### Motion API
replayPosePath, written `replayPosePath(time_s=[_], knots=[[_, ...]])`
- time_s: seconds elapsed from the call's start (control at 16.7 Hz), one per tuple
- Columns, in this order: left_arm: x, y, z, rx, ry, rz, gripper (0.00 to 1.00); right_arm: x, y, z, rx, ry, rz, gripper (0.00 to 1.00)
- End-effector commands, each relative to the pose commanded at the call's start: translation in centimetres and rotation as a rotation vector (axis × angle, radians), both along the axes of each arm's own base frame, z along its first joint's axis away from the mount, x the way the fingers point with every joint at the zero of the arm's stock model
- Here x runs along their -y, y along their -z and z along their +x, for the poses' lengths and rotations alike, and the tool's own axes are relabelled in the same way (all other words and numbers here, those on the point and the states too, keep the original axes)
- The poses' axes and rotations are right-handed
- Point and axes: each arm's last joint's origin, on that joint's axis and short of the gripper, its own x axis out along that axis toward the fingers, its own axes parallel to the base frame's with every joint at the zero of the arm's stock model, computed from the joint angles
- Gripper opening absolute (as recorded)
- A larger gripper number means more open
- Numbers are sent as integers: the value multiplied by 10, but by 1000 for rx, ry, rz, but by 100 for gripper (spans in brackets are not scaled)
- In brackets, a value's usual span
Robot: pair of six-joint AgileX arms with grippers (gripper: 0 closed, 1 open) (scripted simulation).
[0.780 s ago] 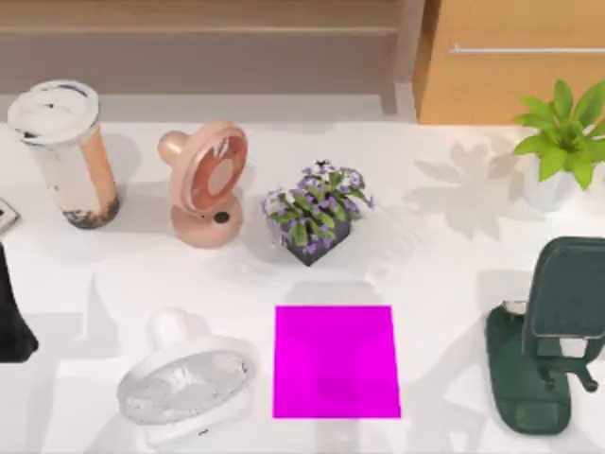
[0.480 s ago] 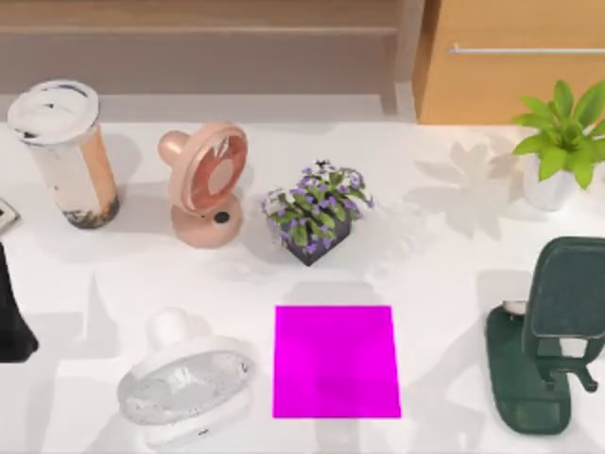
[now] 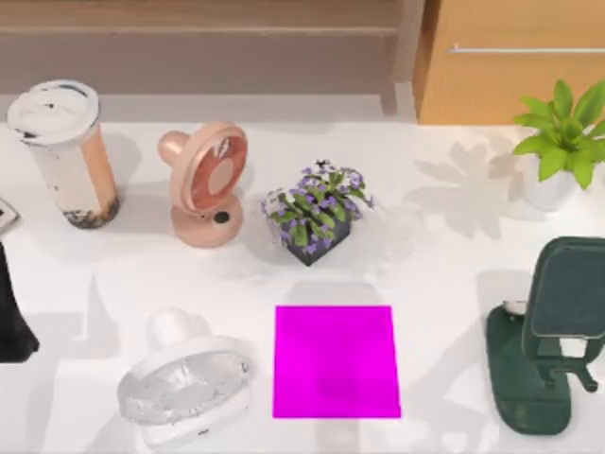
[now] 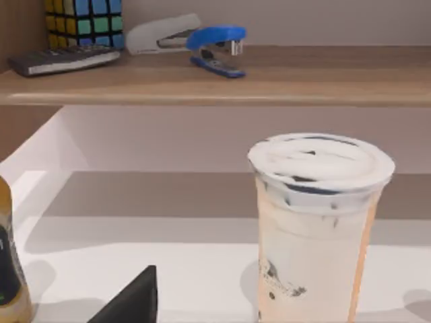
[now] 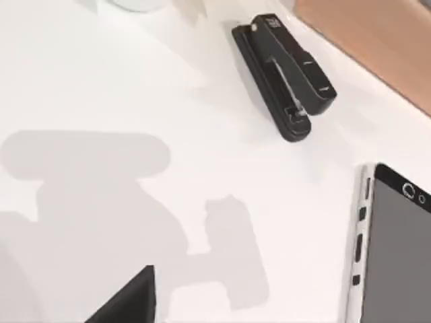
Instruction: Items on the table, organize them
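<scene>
Whether either arm's jaws are wide or narrow, I cannot tell: each wrist view gives just a dark wedge of the left gripper [image 4: 131, 303] and of the right gripper [image 5: 128, 299], with nothing held against it.

The left wrist camera faces the drink cup [image 4: 316, 225] side-on at about lid height, which suits a grasp around its wall, since a tall lidded cup is best taken upright. The cup [image 3: 64, 151] stands near the tabletop's [image 3: 444, 274] far left corner, beside the pink fan [image 3: 203, 184].

The right wrist camera looks down on the smartphone [image 5: 397, 249], lying flat, screen up, near a black stapler [image 5: 283, 77] but apart from it. A thin flat thing like this probably calls for a pinch from above across its silver edges.

The magenta pad [image 3: 337, 361] at the middle of the near edge lies bare between the white fan [image 3: 189, 383] and a dark green stand [image 3: 544, 350]; it looks like the likely drop spot.
</scene>
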Motion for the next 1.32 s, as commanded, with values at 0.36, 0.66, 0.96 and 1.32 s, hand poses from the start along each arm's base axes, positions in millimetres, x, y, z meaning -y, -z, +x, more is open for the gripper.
replayPosePath(time_s=[0.36, 0.66, 0.96, 1.32], knots=[[0, 0, 0, 0, 0, 0, 100, 20, -11, 49, -526, -318, -270, 100], [0, 0, 0, 0, 0, 0, 100, 39, -4, 86, -826, -633, -331, 100], [0, 0, 0, 0, 0, 0, 100, 49, 4, 103, -942, -794, -320, 100], [0, 0, 0, 0, 0, 0, 100, 48, 5, 103, -941, -798, -322, 100]])
